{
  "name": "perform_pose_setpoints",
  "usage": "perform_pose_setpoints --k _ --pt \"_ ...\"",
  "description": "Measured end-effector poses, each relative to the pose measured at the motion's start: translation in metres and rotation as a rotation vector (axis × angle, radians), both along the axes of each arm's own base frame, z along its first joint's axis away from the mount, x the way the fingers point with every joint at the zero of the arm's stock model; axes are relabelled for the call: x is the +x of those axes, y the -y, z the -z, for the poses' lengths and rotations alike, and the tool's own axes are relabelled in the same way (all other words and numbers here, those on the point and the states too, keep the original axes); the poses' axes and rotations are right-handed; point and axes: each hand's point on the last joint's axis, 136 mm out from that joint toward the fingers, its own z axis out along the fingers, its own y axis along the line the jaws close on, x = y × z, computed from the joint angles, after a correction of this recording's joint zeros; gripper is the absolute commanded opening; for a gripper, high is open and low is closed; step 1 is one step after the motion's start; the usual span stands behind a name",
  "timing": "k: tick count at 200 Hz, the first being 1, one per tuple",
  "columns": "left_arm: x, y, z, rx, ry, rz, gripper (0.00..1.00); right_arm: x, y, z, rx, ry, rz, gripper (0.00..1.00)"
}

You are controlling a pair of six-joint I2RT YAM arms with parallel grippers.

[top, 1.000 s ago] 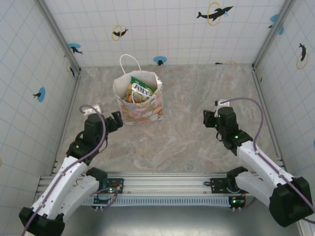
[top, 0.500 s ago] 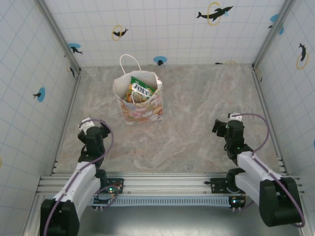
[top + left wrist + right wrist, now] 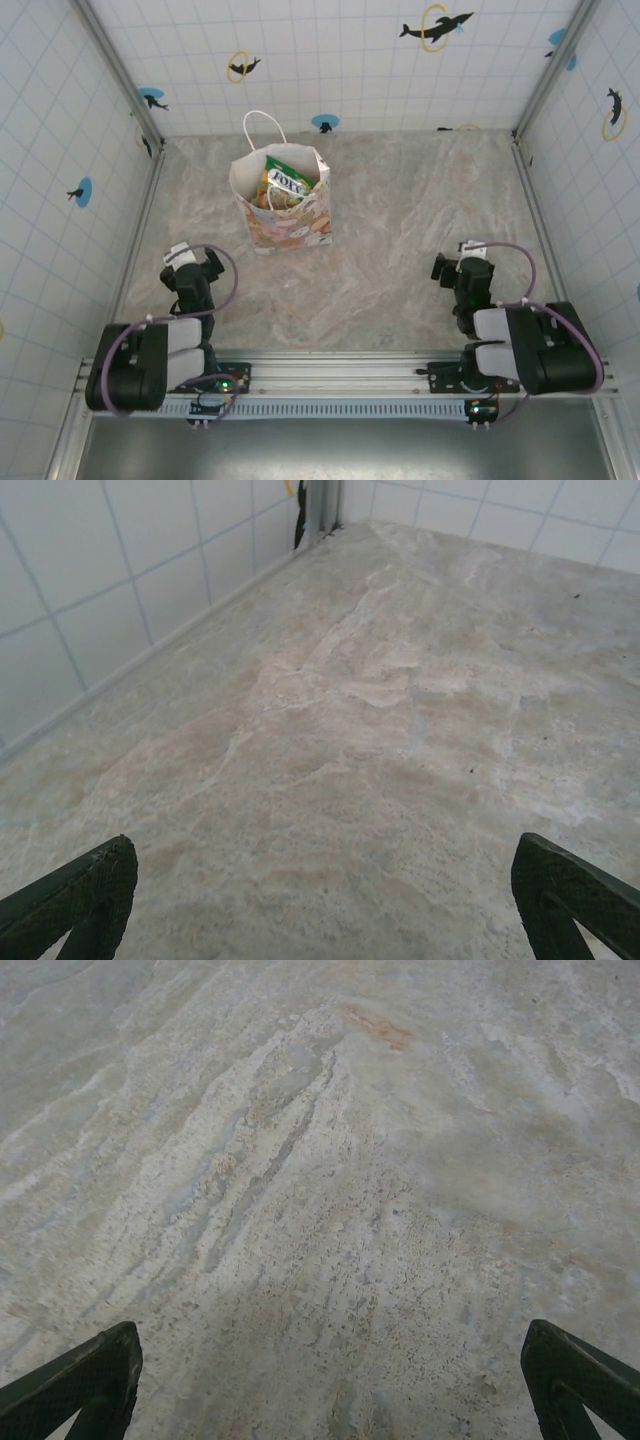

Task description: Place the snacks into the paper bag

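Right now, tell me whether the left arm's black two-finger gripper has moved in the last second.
Yes. The left gripper has drawn back toward the near metal rail, away from the white paper gift bag.

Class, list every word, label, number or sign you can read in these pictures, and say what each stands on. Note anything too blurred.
"JOLLY" (last letters uncertain): dark lettering on a white band across the green packet inside the paper bag.
Pastel print on the bag's lower sides: too small to read any words.
Wall stickers: dolphins with rings, no lettering.
Marbled table: no text.
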Motion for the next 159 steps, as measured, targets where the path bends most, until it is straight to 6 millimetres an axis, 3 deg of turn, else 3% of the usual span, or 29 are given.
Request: perform_pose_setpoints --k 21,41,79,159 --pt "0.007 0.002 -0.001 0.011 0.026 0.026 0.98 0.003 -0.002 0.002 -0.035 0.002 -0.029 1.0" --pt "0.014 0.004 0.004 0.017 0.037 0.049 0.98 0.01 0.001 -0.009 -0.038 0.072 -0.034 1.0" --pt "0.015 0.008 0.006 0.017 0.034 0.071 0.98 0.017 0.014 -0.016 -0.017 0.134 0.006 1.0" --pt "0.015 0.009 0.006 0.02 0.034 0.077 0.98 0.018 0.013 -0.018 0.001 0.147 0.006 1.0"
